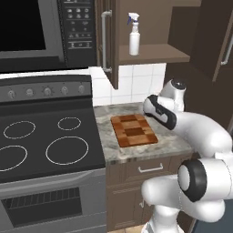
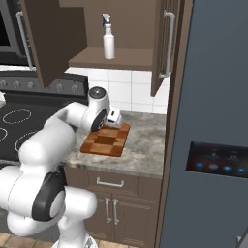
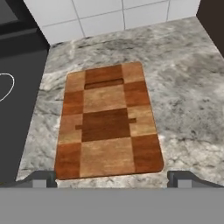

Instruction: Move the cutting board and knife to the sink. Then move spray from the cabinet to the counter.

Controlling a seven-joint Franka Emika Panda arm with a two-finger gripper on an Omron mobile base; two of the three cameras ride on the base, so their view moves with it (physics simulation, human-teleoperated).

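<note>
Overhead, pincer [image 3: 112,177] (agape) above cutting board [image 3: 108,120]

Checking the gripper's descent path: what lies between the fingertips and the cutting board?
Nothing. In the hand view the gripper hangs open above the cutting board, with no object between; just bare counter around the board.

Glossy white rounded arm segments with dark grey joint bands; small dark grey fingertips [image 3: 43,178] on the gripper [image 3: 111,179].
</note>
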